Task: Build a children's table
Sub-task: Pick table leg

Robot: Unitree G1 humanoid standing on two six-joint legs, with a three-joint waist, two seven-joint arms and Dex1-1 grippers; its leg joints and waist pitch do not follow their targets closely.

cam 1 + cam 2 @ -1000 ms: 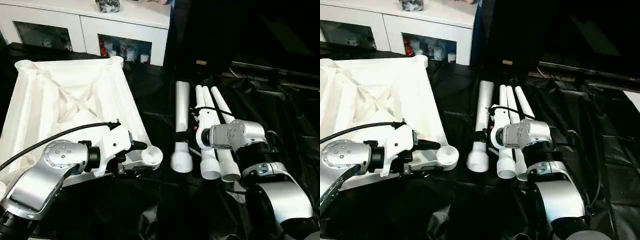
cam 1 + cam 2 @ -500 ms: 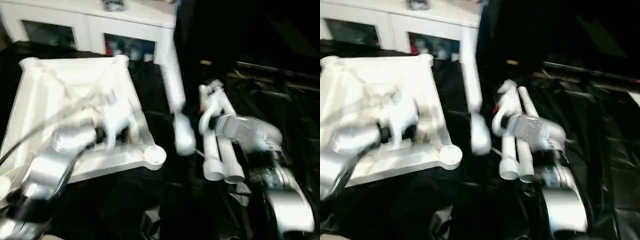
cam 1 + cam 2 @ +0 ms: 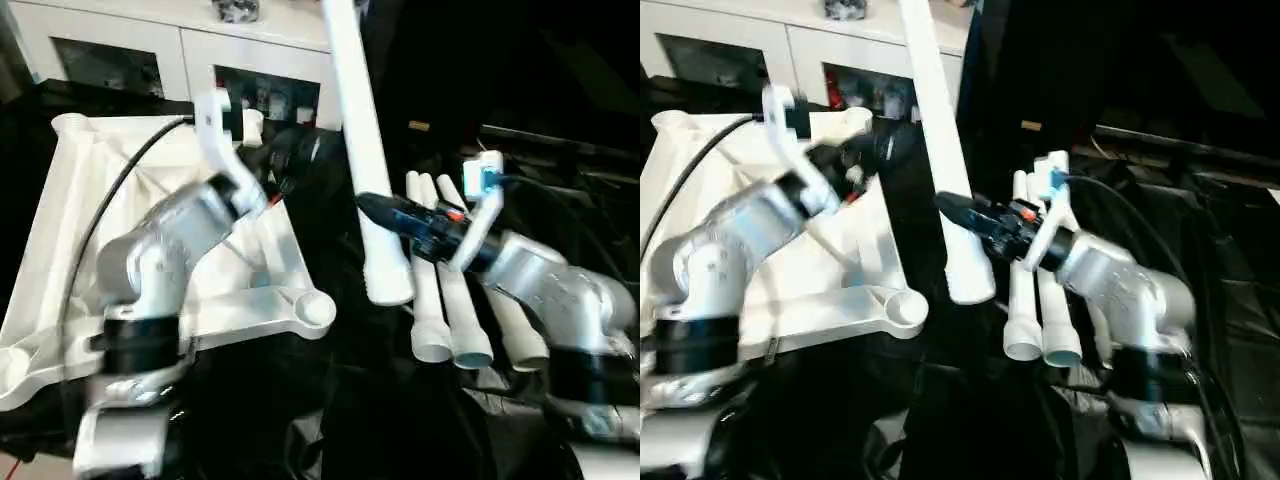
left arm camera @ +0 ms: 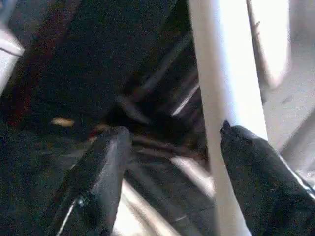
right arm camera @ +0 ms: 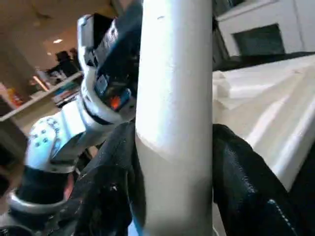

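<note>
From the head camera, the right claw (image 3: 372, 208) clamps one leg (image 3: 352, 120) near its wide end and tilts it upright, likely to aim it at a socket of the upturned table top (image 3: 100, 240) on the black-draped surface (image 3: 590, 210); three legs (image 3: 450, 310) lie beside. Along the left wrist, the left claw (image 4: 170, 162) is spread wide, one finger (image 4: 261, 182) beside the leg. Along the right wrist, fingers (image 5: 246, 182) grip the leg. No writing is readable

Raised leg (image 3: 358, 130): smooth white plastic, showing a slight sheen; table top (image 3: 110, 230) looking like the same white plastic, ribbed. Black sheet (image 3: 560, 200) over the bench is looking glossy and wrinkled. Forearms (image 3: 165, 240) are showing brushed silver metal; right claw (image 5: 174, 191) fingers are looking matt black.
</note>
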